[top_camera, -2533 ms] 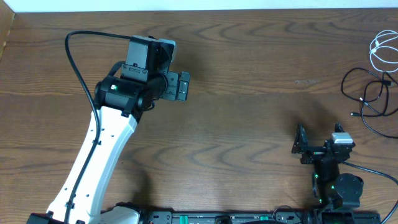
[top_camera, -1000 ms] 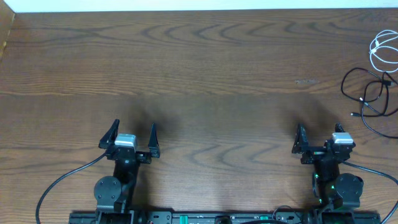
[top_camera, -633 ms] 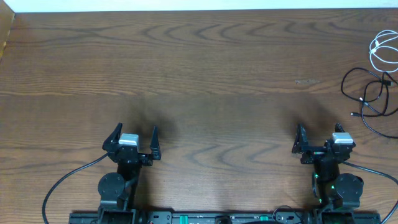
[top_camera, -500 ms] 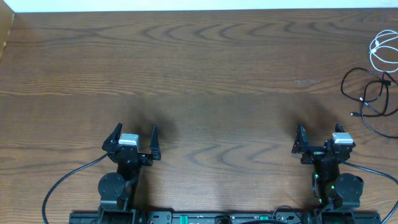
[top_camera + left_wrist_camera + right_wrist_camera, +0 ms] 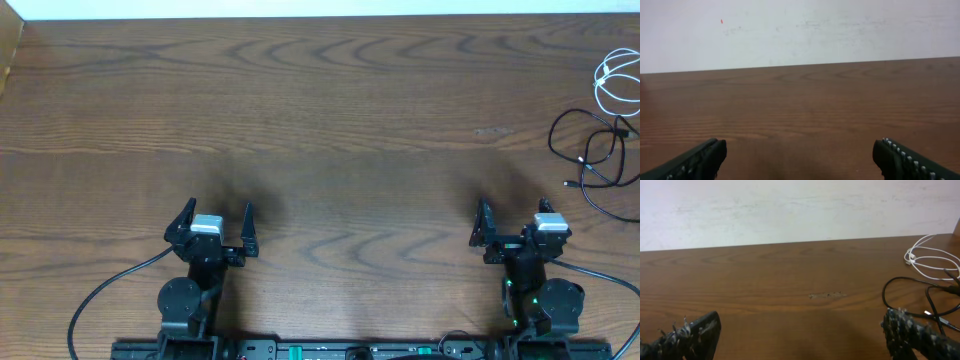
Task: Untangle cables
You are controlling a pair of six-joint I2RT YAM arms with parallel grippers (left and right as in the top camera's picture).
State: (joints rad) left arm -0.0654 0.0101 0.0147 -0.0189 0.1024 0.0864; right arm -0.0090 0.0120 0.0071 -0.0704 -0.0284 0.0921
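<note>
The cables lie at the table's far right edge. The white cable [image 5: 612, 84] is a small coil, and the black cable [image 5: 589, 152] spreads in loose loops just in front of it. Their nearest strands run close together; I cannot tell if they touch. The right wrist view shows the white cable [image 5: 930, 263] and the black cable [image 5: 909, 282] ahead and to the right. My left gripper [image 5: 216, 216] rests open near the front edge on the left, nothing between its fingers. My right gripper [image 5: 513, 220] stands open at the front right, short of the black loops.
The brown wooden table [image 5: 330, 130] ends at a white wall at the back. A small pale scuff [image 5: 494, 130] marks the wood left of the cables. Each arm's own thick black cable [image 5: 105, 290] trails along the front edge.
The left arm, earlier stretched out over the table's left half, has drawn back to the front edge and settled there. The right arm and both cables have stayed put.
</note>
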